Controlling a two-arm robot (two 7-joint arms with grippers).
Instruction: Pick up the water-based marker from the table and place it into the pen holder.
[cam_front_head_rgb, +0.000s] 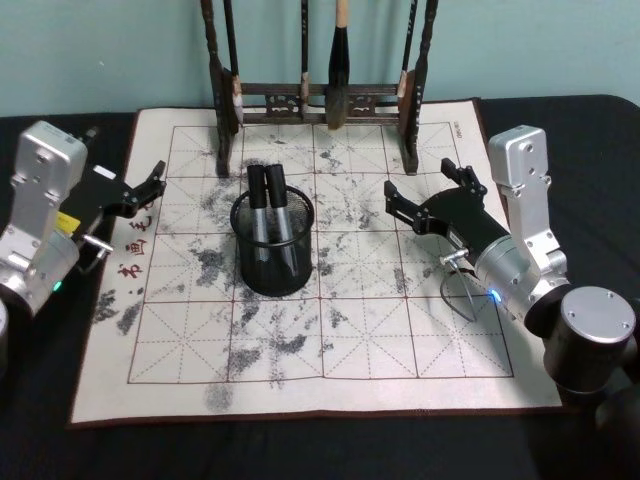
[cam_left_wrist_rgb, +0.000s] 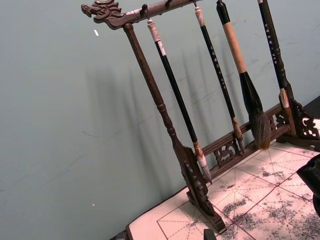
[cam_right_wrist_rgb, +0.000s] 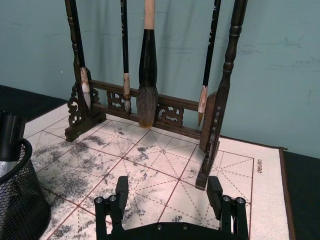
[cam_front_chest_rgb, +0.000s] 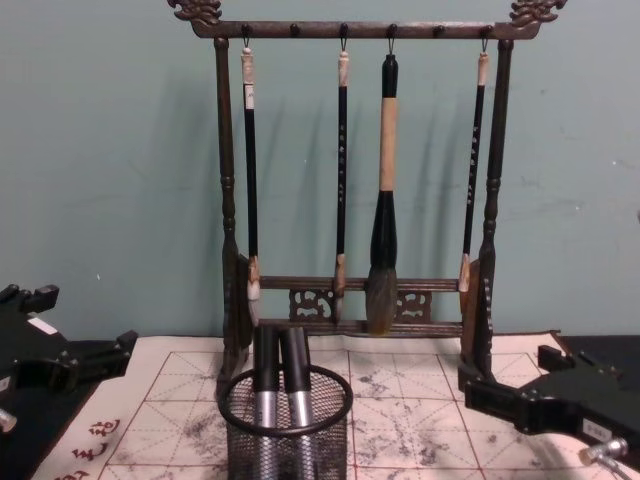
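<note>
Markers (cam_front_head_rgb: 268, 203) stand in the holder (cam_front_head_rgb: 273, 262), placing looks done; right gripper (cam_front_head_rgb: 417, 199) open, empty, left gripper (cam_front_head_rgb: 150, 185) open, retract next.

Red characters (cam_front_head_rgb: 128, 243) on mat left edge, illegible; small print (cam_right_wrist_rgb: 257, 168) on mat corner, unreadable.

The lower parts of the two markers (cam_front_head_rgb: 268, 205) are veiled by the mesh of the pen holder (cam_front_head_rgb: 273, 268), so how they rest at the bottom cannot be told. In the right wrist view the pen holder (cam_right_wrist_rgb: 20, 200) is cut by the picture's edge, and one marker's (cam_right_wrist_rgb: 9, 142) top is cropped. The brush rack's (cam_front_head_rgb: 318, 100) upper bar runs out of the head view. In the chest view the right gripper (cam_front_chest_rgb: 505, 398) is cut off at the frame's edge. The printing on the hanging brushes (cam_front_chest_rgb: 341, 150) is too small to read.
</note>
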